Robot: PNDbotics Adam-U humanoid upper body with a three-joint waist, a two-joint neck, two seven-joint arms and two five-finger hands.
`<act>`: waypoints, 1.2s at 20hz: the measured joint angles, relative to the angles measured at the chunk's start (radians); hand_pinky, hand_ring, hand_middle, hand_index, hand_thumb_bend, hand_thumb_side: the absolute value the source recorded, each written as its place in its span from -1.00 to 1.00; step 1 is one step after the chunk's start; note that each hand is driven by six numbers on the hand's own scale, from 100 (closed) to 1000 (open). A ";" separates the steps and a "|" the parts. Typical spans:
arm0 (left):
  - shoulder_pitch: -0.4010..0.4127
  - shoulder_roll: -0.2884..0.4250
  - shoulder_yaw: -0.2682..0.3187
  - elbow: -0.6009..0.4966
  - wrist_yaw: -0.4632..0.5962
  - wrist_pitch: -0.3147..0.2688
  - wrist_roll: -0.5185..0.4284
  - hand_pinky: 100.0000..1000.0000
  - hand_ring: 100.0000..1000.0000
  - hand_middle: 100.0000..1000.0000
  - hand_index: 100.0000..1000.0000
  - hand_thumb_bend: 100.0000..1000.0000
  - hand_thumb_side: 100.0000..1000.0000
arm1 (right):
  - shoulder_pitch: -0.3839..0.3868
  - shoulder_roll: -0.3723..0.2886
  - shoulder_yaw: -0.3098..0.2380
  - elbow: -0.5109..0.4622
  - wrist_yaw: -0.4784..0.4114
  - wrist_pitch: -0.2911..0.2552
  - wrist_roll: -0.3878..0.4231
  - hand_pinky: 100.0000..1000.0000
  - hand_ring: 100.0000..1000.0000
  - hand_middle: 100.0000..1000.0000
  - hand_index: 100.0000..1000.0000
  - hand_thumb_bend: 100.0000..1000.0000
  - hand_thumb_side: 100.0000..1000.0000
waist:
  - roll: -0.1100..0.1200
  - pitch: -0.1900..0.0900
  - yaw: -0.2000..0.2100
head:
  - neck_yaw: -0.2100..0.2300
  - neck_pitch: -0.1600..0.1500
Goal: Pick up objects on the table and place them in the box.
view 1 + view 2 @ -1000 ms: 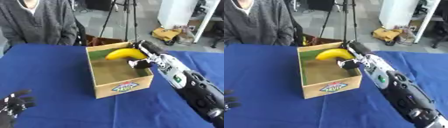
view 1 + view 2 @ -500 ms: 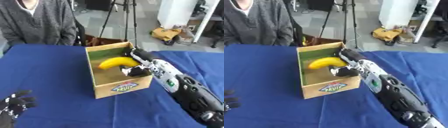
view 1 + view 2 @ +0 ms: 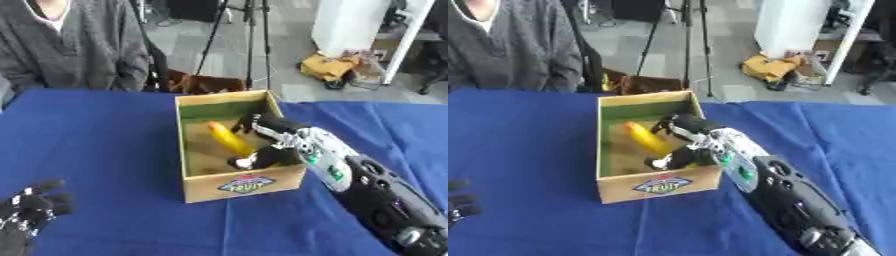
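Banana in box, right hand inside (left hand clearer left-eye)

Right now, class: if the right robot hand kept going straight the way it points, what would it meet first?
The right robot hand reaches down into the box, pointing left. It would probably meet the banana first, then the box floor; depth is unclear.

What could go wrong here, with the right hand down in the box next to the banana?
1. The right hand sits inside the box near its right wall; pulling out at an angle could catch the rim and drag or tip the box.
2. The banana lies against the fingers; if they are not clear of it, it may lift out again.
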 measured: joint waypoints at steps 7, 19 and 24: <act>0.004 0.000 0.000 0.000 0.000 0.000 0.001 0.38 0.38 0.41 0.01 -0.50 0.89 | 0.004 -0.008 -0.027 -0.075 -0.033 0.038 -0.122 0.50 0.55 0.54 0.66 -0.44 0.10 | 0.002 -0.012 -0.028 | 0.012 0.001; 0.057 0.016 0.067 0.002 -0.015 -0.021 0.066 0.38 0.38 0.41 0.01 -0.50 0.88 | 0.318 -0.124 -0.163 -0.648 -0.749 0.206 -0.553 0.28 0.21 0.11 0.37 -1.00 0.36 | 0.032 -0.059 -0.259 | 0.166 0.029; 0.079 0.042 0.132 0.008 -0.039 -0.041 0.133 0.38 0.39 0.42 0.01 -0.49 0.87 | 0.588 -0.103 -0.241 -0.781 -0.923 0.116 -0.614 0.28 0.20 0.10 0.35 -1.00 0.49 | 0.037 -0.074 -0.349 | 0.247 0.036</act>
